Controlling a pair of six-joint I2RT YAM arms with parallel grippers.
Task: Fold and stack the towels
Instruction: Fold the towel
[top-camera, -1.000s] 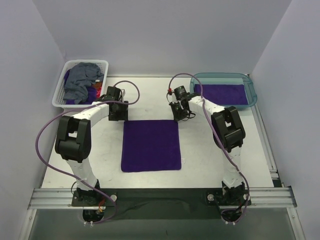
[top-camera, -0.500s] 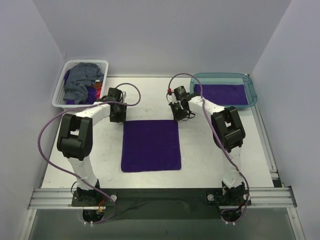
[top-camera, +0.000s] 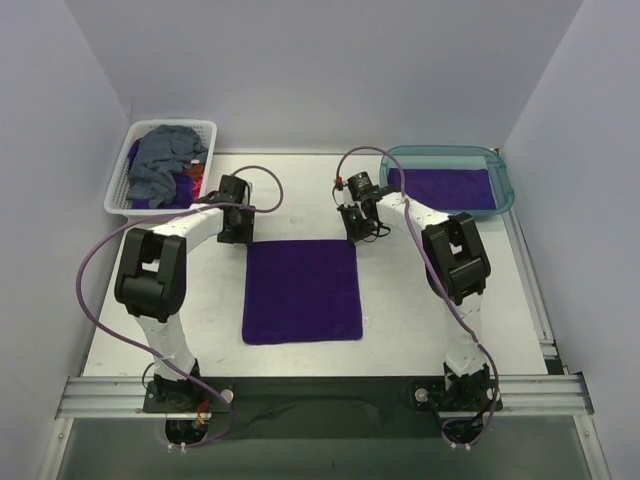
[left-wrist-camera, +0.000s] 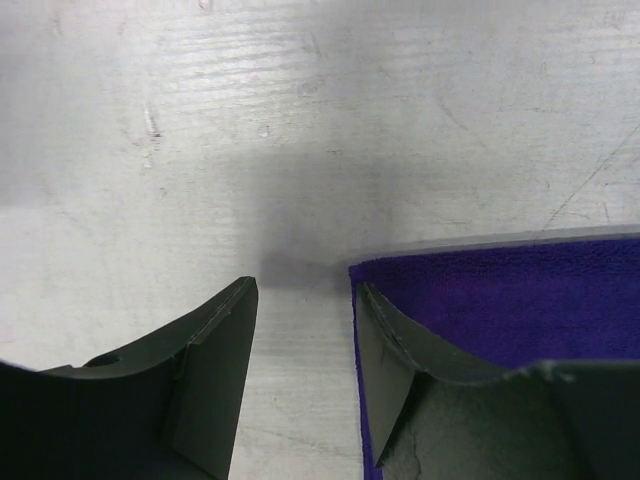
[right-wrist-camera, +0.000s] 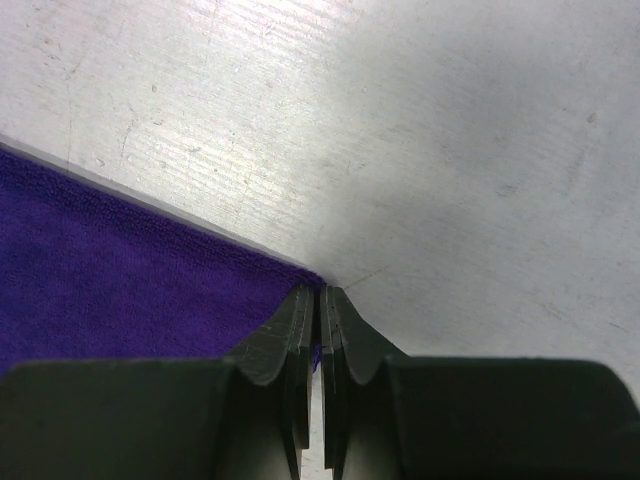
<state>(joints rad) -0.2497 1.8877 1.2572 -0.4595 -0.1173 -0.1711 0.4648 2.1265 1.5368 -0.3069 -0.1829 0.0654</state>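
Purple towel (top-camera: 301, 291) lies flat, centre frame, on the surface (top-camera: 400, 315). Right pincer (top-camera: 358, 228) is closed on its upper-right corner. Left pincer (top-camera: 237, 228) is open, straddling the upper-left corner: one finger over cloth, the other over bare surface.

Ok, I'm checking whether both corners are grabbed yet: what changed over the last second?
The left gripper slid slightly right to the far-left corner of the purple towel, jaws open astride its edge, nothing held. The right gripper stayed shut on the far-right corner; the towel lies flat as before.
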